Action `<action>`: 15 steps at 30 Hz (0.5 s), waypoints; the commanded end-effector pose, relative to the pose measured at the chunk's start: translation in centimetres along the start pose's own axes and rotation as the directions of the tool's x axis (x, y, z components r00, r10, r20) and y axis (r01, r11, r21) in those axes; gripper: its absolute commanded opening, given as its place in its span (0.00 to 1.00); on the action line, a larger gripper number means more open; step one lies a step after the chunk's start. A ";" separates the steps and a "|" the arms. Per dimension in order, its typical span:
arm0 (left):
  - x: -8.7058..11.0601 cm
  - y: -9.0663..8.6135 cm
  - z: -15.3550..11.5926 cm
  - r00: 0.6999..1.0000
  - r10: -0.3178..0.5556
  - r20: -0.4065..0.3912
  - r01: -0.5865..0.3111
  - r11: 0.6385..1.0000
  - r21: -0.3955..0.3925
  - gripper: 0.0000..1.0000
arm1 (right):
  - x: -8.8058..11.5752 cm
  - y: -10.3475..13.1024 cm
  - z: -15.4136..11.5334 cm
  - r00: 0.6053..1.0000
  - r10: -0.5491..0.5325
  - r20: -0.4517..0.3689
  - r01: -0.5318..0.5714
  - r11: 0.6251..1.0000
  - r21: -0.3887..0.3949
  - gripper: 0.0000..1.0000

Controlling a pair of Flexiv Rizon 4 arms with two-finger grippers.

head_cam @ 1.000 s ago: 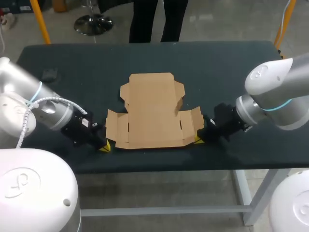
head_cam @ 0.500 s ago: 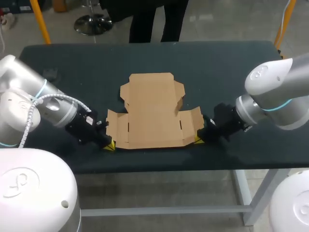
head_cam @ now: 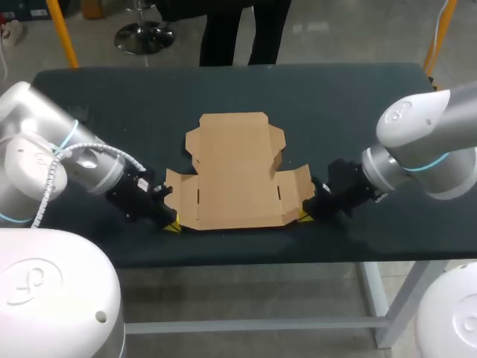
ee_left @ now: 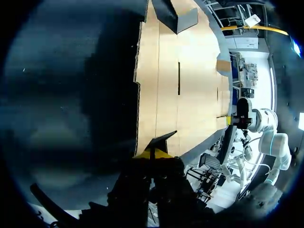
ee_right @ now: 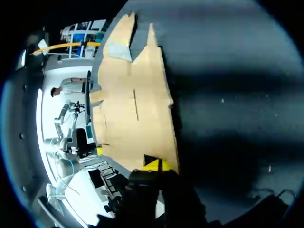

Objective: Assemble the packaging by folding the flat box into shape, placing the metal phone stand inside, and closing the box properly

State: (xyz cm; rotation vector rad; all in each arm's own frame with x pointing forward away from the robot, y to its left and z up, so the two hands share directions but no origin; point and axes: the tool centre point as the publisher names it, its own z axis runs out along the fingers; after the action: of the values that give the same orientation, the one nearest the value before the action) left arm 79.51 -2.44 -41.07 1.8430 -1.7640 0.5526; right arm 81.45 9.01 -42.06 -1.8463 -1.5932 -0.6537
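Head view: the flat cardboard box lies unfolded on the dark table, close to its near edge. The wide base with its side flaps runs left to right, and the lid panel stretches away toward the far side. My left pincer sits low at the box's near-left corner, and my right pincer sits low at the near-right corner, so the card spans the gap between them. Each arm is about equally close to its own corner, and from either pincer the box lies inward, toward the middle of the table. Both wrist views show the card's edge right at the pincer, and both are narrow, but I cannot tell whether either one is gripping the card. I judge that folding has not yet begun.
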 end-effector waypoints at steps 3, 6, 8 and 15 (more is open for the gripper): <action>0.6 0.1 -0.2 1.000 -0.003 0.029 0.003 1.000 0.000 0.00 | 0.4 0.1 -0.1 1.000 -0.007 0.007 0.007 1.000 0.005 0.00; 0.9 0.2 -0.2 0.999 0.000 0.044 0.000 1.000 0.003 0.00 | 0.6 0.0 -0.1 1.000 -0.010 0.011 0.010 1.000 0.005 0.00; 1.2 0.2 -0.3 0.999 0.004 0.054 -0.004 1.000 0.009 0.00 | 0.7 0.0 -0.1 1.000 -0.013 0.014 0.013 1.000 0.004 0.00; 1.9 0.1 -0.4 0.996 0.009 0.086 -0.010 1.000 0.011 0.00 | 0.9 0.0 0.0 1.000 -0.014 0.023 0.014 1.000 0.003 0.00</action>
State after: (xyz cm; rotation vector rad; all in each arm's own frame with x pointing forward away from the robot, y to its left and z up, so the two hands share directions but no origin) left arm 79.44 -3.32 -39.95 1.8791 -1.8179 0.5172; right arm 81.59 9.52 -41.57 -1.8455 -1.6200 -0.6429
